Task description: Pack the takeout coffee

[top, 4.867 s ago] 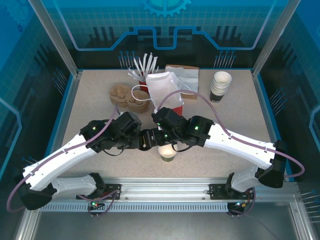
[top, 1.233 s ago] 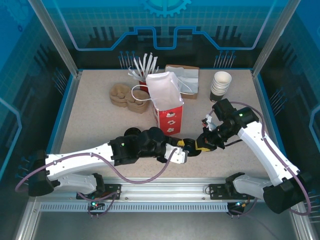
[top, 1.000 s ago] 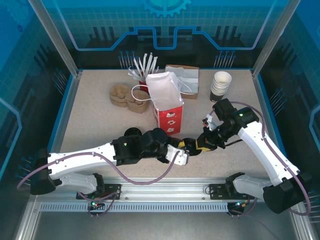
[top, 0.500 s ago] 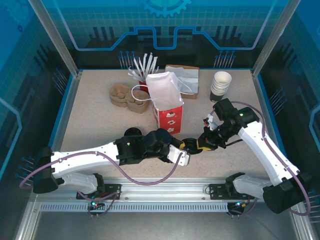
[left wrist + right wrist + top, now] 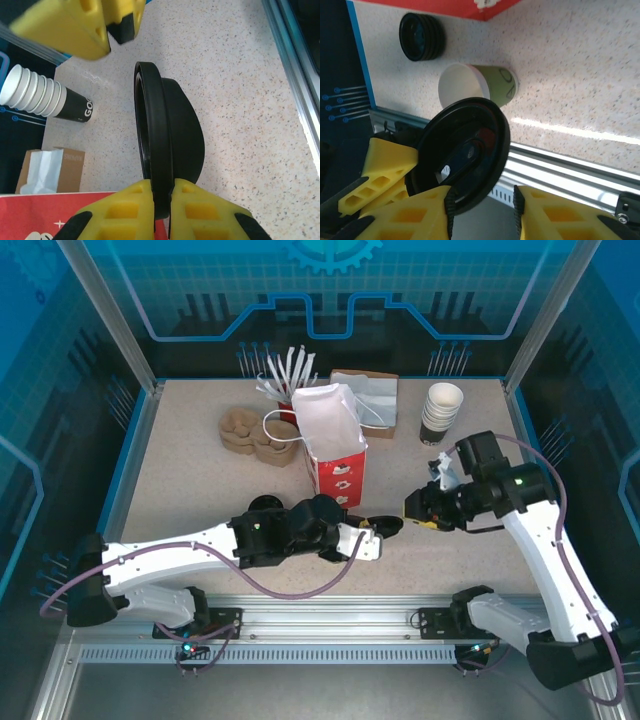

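Note:
My left gripper (image 5: 375, 538) (image 5: 162, 189) is shut on the rim of a black lid (image 5: 172, 150) (image 5: 386, 527), held edge-on above the table. In the right wrist view the same lid (image 5: 462, 155) hangs in front of my right gripper (image 5: 482, 195), whose fingers stand open with a wide gap beside the lid's lower edge. The takeout coffee (image 5: 492, 89), an olive-green paper cup with an open white mouth, stands on the table beyond the lid. My left arm hides it in the top view. My right gripper (image 5: 415, 510) sits just right of the lid.
A red paper bag (image 5: 335, 465) with a white liner stands mid-table. Behind it are straws (image 5: 285, 375), a brown cup carrier (image 5: 250, 435), a napkin box (image 5: 370, 395) and a stack of white-rimmed cups (image 5: 442, 410). A stack of black lids (image 5: 265, 505) (image 5: 421, 36) lies near my left arm.
My left gripper closed on the lid. My right gripper then opened, let the lid go and drew back to the right.

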`<action>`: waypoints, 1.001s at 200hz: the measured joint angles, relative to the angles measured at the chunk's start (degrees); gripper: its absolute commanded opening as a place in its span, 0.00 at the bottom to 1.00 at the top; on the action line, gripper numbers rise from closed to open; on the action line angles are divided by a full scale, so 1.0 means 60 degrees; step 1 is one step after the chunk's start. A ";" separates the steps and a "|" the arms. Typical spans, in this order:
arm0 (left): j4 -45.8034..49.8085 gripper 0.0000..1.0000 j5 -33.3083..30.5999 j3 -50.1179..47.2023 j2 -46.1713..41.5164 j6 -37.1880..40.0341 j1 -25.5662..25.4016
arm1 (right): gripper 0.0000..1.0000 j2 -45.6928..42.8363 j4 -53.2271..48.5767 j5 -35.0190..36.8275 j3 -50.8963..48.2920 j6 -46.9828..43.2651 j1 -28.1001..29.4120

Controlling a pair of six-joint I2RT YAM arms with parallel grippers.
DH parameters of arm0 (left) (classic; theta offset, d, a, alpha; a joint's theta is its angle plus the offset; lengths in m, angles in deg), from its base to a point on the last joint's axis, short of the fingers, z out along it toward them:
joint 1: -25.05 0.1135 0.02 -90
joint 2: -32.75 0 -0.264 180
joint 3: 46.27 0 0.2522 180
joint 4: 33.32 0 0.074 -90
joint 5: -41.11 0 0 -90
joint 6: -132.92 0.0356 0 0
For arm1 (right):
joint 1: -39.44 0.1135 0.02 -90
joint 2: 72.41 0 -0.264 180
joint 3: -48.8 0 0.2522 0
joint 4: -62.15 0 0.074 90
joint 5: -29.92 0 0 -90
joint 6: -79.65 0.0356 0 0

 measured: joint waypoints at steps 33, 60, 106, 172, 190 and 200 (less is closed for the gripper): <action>0.0076 0.11 0.0011 0.0164 -0.0149 -0.1013 0.0153 | 0.40 -0.0805 0.0142 0.0175 0.0127 -0.0226 -0.0444; 0.0197 0.11 0.0219 0.0164 -0.0528 -0.1985 0.0382 | 0.40 -0.1253 0.0262 0.0251 0.0127 -0.0459 -0.0616; 0.0404 0.11 0.0550 0.0164 -0.1147 -0.3526 0.0586 | 0.39 -0.1770 0.0929 0.0153 0.0007 -0.0678 -0.0674; 0.0765 0.10 0.0914 -0.0291 -0.2273 -0.6247 0.0914 | 0.39 -0.2852 0.2044 0.0018 -0.0852 -0.0812 -0.0674; 0.1027 0.10 0.1177 -0.0350 -0.2419 -0.7067 0.1104 | 0.39 -0.2878 0.2415 -0.0321 -0.1290 -0.0820 -0.0674; 0.1122 0.10 0.1402 -0.0397 -0.2484 -0.7526 0.1264 | 0.39 -0.2860 0.2637 -0.0514 -0.1581 -0.0816 -0.0674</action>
